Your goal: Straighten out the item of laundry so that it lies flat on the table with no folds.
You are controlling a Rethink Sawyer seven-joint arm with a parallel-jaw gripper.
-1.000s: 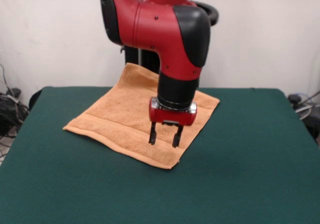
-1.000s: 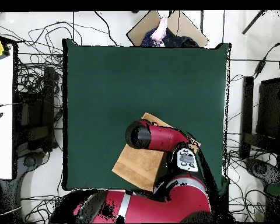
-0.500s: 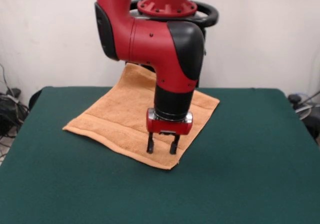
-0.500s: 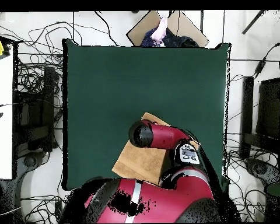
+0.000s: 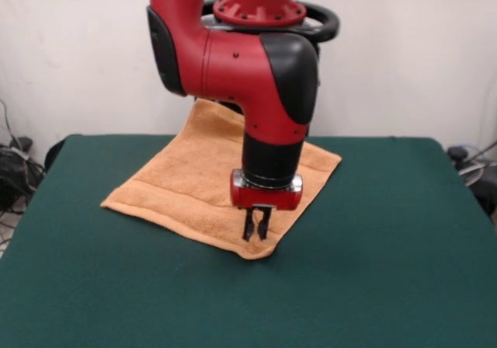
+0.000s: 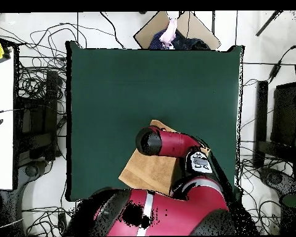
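Green surface carried a peach towel; at its front corner the hand had pinched the cloth, likely to pull it flat.

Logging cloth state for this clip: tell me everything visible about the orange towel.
The towel is peach-orange terry cloth, roughly square, turned like a diamond, with a woven band running along the edge nearest the camera. It lies mostly flat on the green table, its far corner reaching past the table's far edge behind the arm. The end effector is shut on the cloth just inside the near corner, where the fabric bunches up slightly. From overhead the arm covers much of it. No tag is visible.
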